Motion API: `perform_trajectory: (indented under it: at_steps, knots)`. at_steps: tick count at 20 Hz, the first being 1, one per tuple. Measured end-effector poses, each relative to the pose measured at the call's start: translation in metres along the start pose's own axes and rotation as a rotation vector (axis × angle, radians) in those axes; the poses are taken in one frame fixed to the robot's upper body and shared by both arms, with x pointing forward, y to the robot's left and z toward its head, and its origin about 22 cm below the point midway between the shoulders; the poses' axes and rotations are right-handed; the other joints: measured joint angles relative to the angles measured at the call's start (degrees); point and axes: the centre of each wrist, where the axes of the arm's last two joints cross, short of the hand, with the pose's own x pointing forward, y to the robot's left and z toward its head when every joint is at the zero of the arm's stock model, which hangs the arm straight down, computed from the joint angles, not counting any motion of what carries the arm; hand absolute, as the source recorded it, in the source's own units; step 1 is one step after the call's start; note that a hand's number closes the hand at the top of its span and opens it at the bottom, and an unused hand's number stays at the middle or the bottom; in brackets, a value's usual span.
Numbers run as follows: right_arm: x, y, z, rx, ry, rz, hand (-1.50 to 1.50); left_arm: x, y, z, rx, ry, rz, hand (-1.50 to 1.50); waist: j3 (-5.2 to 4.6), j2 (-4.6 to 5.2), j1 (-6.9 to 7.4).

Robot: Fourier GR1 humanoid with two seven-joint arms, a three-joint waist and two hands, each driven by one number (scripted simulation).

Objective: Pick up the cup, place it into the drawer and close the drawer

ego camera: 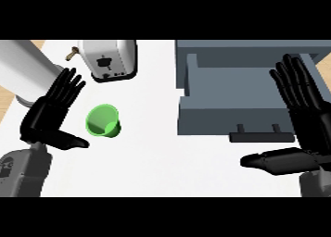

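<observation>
cup [103, 121]: green, standing upright on the white bench [154, 157], mouth facing up and left in view. Sits just right of the left hand, not touching it as far as I can tell.
left hand [53, 113]: fingers straight, thumb out toward the cup, holding nothing. Palm faces the cup.
right hand [306, 113]: also spread flat, fingers straight, thumb sticking left, nothing in it. Overlaps the drawer's right side in view; can't tell if it touches or is above it.
drawer [229, 95]: grey, pulled out toward the robot, open tray visible, nothing seen inside. Dark handle [261, 135] on the front face.
progress: nothing done yet by the look of it. Cup not grasped, not lifted, not in the drawer; drawer not closed.
left to do: grasp cup, carry it right across the bench, set it in the tray, push the front shut. My read: left hand is the obvious one for the pick, being next to the cup.
other stuff: toaster [110, 60] at the back, above the cup; pale cylinder [21, 67] far left behind the left hand.
hidden/unclear: right wall of the drawer is covered by the right hand. Cabinet body cut off at the top. Cylinder cut off, can't identify it. Cup base not clearly visible.
</observation>
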Motion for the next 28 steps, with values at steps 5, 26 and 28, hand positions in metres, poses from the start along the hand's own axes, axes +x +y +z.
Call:
perform_trajectory:
  at_steps: [5,26,28]
  knots:
    - [-0.001,0.000,-0.011,0.002,-0.015,0.011,-1.50,-0.032,0.020,0.011,0.044,0.053,-0.022,-1.50,-0.02,0.04,-0.05]
    - [0.015,-0.010,-0.026,0.013,-0.031,0.007,-1.50,-0.121,0.041,0.041,0.136,0.147,-0.110,-1.50,-0.17,0.57,-1.46]
    - [0.017,-0.010,-0.026,0.017,-0.029,0.009,-1.50,-0.121,0.042,0.041,0.142,0.142,-0.109,-1.50,-0.20,0.64,-1.66]
